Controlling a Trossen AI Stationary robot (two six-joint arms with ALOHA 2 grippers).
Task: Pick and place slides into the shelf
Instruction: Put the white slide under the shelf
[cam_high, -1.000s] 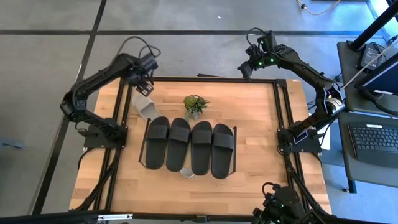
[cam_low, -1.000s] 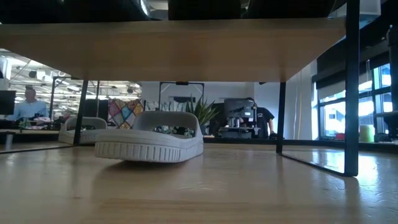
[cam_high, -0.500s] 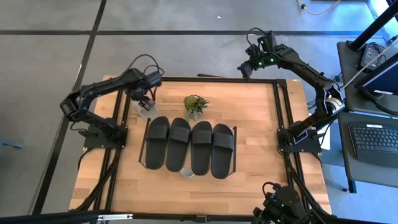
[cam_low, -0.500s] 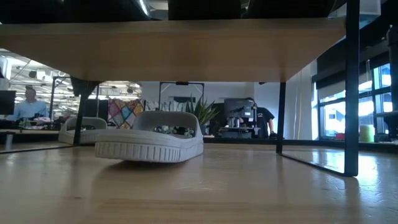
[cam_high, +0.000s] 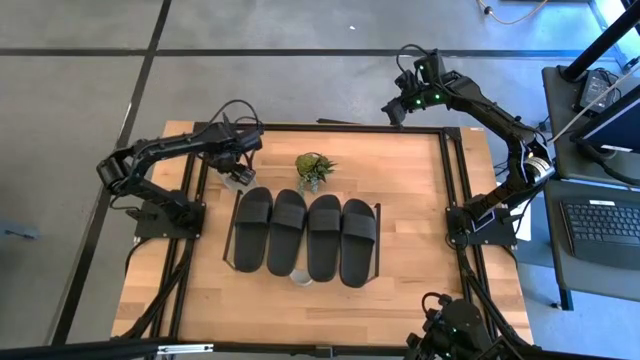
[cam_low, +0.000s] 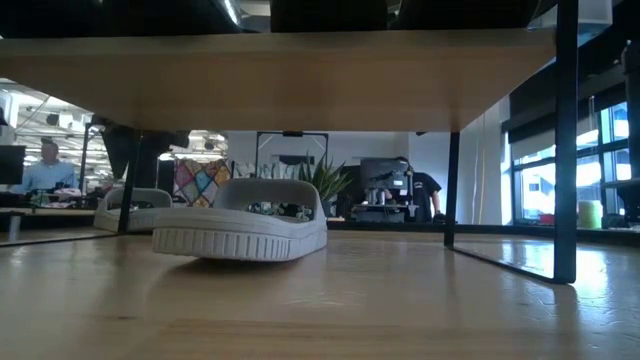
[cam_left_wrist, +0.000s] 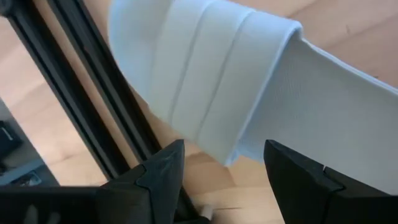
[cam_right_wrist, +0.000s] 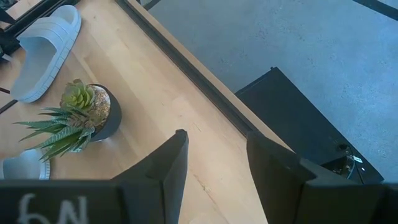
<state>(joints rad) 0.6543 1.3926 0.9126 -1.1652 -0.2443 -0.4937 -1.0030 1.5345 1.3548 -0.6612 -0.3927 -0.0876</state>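
On the tabletop (cam_high: 420, 290), four black slides (cam_high: 306, 235) fill the shelf (cam_high: 378, 240); two grey slides (cam_low: 240, 232) lie below and left; both arms' fingers (cam_left_wrist: 161, 171) spread, empty.

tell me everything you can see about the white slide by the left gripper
The white slide is a light grey-white open-toe sandal that looks like matte rubber, with a broad ribbed strap and a flat footbed. It lies sole-down on the wooden tabletop, at the far left next to the black rail, apart from the shelf. The left gripper hovers right above it, fingers open on either side of the strap edge; no grip is visible.
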